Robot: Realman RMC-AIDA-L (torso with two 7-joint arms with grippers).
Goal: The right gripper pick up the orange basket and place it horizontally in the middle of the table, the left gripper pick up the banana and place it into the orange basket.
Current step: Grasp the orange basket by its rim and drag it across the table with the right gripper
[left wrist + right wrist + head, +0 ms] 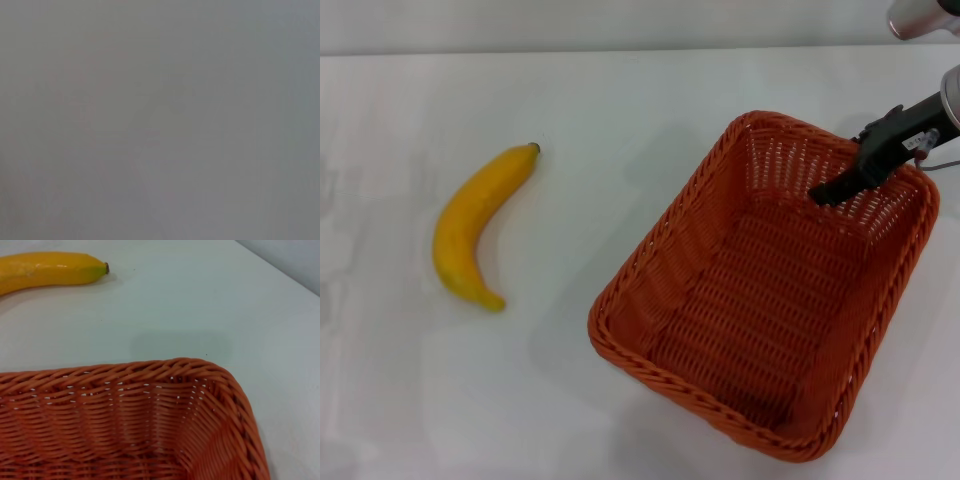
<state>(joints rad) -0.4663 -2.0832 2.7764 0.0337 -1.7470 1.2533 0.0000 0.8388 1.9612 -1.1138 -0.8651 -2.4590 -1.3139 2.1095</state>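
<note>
The orange basket [740, 300] stands slantwise on the right half of the white table [620, 100] and holds nothing. My right gripper [835, 188] reaches in from the upper right, with its black tip just inside the basket's far right wall. The yellow banana [470, 225] lies on the table to the left, well apart from the basket, its stem end pointing away from me. The right wrist view looks over the basket's braided rim [150, 367] toward the banana [45, 270]. The left gripper is out of view, and the left wrist view is plain grey.
Bare white tabletop [200, 305] lies between the banana and the basket. The table's far edge meets a pale wall [620, 25] at the back. A piece of grey arm [920, 15] shows at the top right corner.
</note>
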